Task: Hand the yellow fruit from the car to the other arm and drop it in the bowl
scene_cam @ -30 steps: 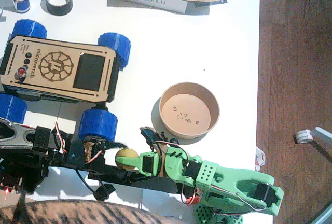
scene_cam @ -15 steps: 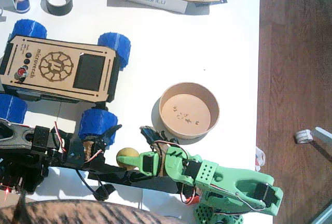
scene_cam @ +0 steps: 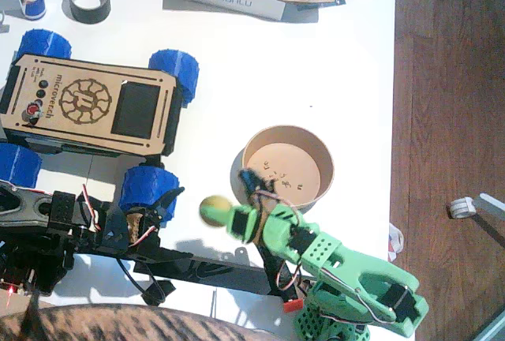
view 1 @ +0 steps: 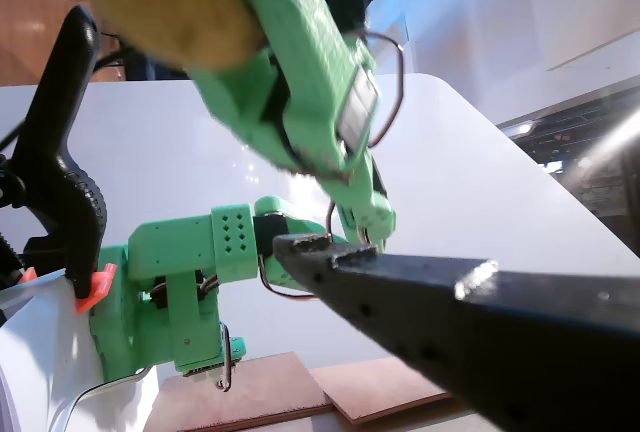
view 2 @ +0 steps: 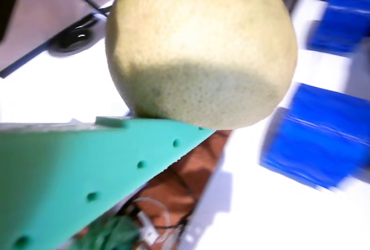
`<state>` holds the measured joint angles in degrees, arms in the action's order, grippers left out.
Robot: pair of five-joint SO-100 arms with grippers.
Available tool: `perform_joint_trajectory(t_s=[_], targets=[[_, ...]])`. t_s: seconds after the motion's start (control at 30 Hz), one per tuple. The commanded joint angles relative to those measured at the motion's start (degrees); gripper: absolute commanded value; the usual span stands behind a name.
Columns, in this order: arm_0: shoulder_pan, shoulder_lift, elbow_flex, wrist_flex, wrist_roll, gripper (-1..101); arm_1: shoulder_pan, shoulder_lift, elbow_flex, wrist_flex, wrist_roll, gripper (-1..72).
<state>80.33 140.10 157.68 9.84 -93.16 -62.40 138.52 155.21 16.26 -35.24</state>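
Green right hand (scene_cam: 223, 215) clamps the round, dull-yellow fruit (scene_cam: 211, 209) above the white surface (scene_cam: 316, 65), between blue-wheeled wooden car (scene_cam: 91, 106) and tan straight-walled bowl (scene_cam: 287, 167); black left hand (scene_cam: 162, 205) gapes empty. Close up in a wrist view, pitted rind (view 2: 199, 47) rests against a perforated green finger (view 2: 87, 157).

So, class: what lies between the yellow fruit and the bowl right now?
In the fixed view, only the green right end effector gripping the yellow fruit, plus a narrow strip of bare white table, lies before the bowl.
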Motion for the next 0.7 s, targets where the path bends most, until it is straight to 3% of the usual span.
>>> perform_joint_trajectory(t_s=[0.0,0.1,0.13,0.17,0.27,0.4,0.57,0.67], targets=[[0.0,1.8,-0.6,0.1,-0.1,62,4.2,2.5,-5.0,0.5,0.7,-0.1],[0.0,2.2,-0.6,0.8,0.1,57,8.3,0.9,-8.0,1.1,4.2,-0.1],[-0.1,2.9,-0.6,1.8,0.2,49,10.2,-0.1,-9.0,0.6,5.8,-0.1],[-0.2,3.9,-0.8,3.6,0.3,33,12.2,-0.9,-9.9,-0.2,7.5,-0.1],[-2.5,7.3,-1.2,12.7,0.4,2,18.1,-3.6,-13.3,-0.5,12.9,-0.1],[-9.1,12.1,-0.7,20.1,7.5,0,25.4,-9.8,-18.2,-0.2,20.0,-0.2],[-19.4,18.1,-1.3,23.1,32.2,0,32.9,-14.8,-24.7,4.7,28.3,-0.2],[-27.6,17.8,-1.4,25.3,41.3,0,37.2,-17.8,-27.7,7.6,32.3,-0.2]])
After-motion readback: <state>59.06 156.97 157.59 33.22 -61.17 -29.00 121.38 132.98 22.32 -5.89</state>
